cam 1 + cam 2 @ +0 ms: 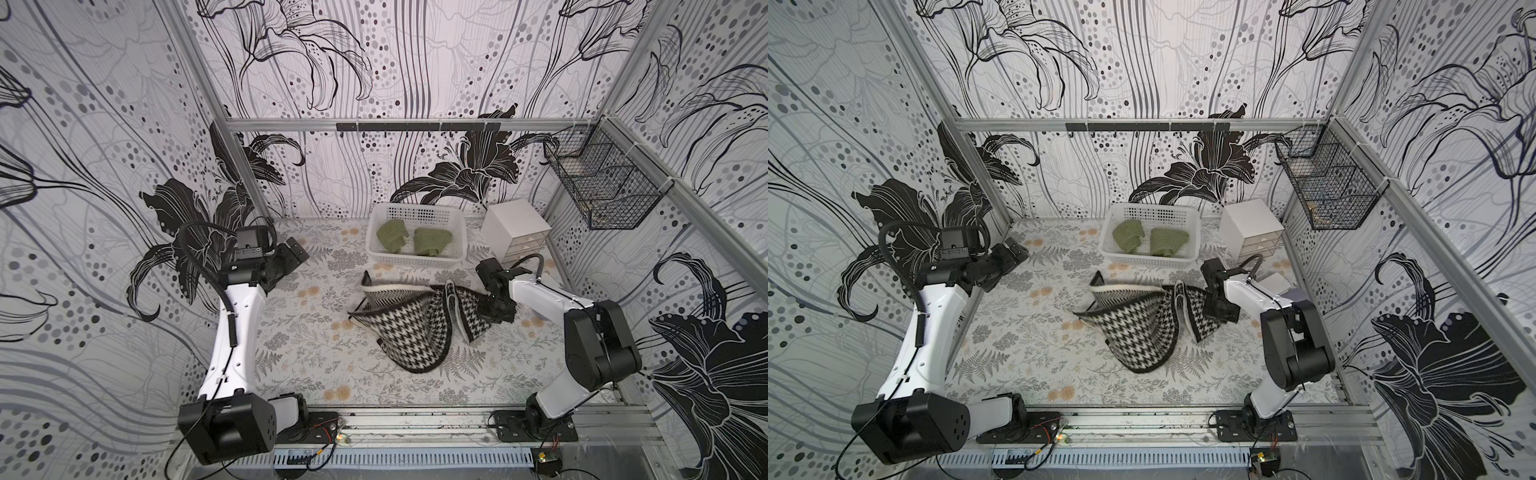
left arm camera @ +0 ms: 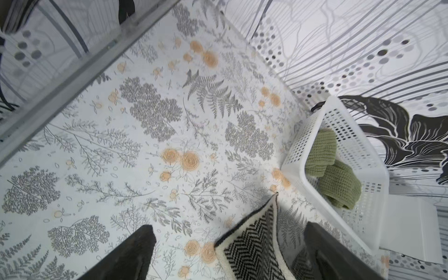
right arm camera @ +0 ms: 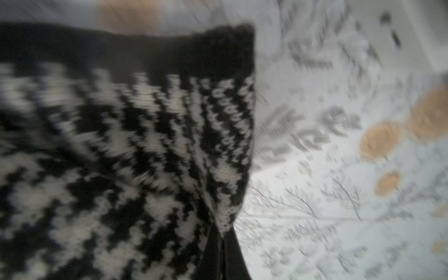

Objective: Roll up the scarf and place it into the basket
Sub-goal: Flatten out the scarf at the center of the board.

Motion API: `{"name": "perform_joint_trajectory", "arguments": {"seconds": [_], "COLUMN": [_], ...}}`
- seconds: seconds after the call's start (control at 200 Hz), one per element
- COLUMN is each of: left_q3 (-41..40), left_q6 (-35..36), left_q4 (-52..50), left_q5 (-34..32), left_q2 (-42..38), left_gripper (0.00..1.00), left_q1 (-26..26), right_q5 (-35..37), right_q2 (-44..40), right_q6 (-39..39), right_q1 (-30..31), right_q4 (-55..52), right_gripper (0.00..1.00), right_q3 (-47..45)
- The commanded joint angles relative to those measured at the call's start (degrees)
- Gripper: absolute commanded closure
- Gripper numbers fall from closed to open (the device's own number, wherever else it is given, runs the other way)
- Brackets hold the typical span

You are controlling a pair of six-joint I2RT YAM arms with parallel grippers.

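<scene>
The houndstooth scarf (image 1: 415, 328) (image 1: 1142, 332) is seen just right of centre in both top views, crumpled and partly folded on the floral worktop (image 1: 311, 332), not rolled and outside the basket (image 1: 415, 214) (image 1: 1150, 212). Its right end is raised off the worktop and gripped by the right fingers (image 1: 498, 313), which are closed tight on the cloth. In the blurred right wrist view the black-edged knit (image 3: 145, 145) is seen running down into the dark fingers (image 3: 225, 261) at the lower middle of the frame. The scarf's herringbone reverse is turned up at its upper left corner, which lies near the basket's front rim without touching it. The white perforated basket is placed above the scarf at the back of the worktop, and two rolled green knitted pieces (image 1: 392, 235) (image 1: 432, 241) are held side by side inside it. The left fingers (image 1: 297, 249) (image 2: 135, 254) are spread wide and empty at the left of the frame, well apart from the scarf. A small white drawer box (image 1: 513, 226) is set just right of the basket, and a black wire mesh basket (image 1: 602, 187) is hung on the wall at the upper right.
</scene>
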Motion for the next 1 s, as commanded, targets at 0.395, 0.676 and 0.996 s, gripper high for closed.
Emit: {"name": "perform_joint_trajectory", "arguments": {"seconds": [0.395,0.676,0.996], "left_q3": [-6.5,-13.1,-5.7], "left_q6": [5.7,7.1,9.0], "left_q4": [-3.7,7.1,15.3], "left_q5": [13.7,13.5,18.8], "left_q2": [9.6,16.4,32.3], "left_gripper": [0.01,0.01,0.01], "left_q1": [-25.6,-35.4,-42.8], "right_q5": [31.7,30.1,30.3], "right_q2": [-8.4,-7.1,-10.2], "right_q6": [-0.9,-1.7,-2.2], "right_q1": [0.1,-0.2,-1.4], "right_q4": [-20.4,-18.7,-19.3], "right_gripper": [1.00,1.00,1.00], "right_q3": [10.1,9.0,5.2]}}
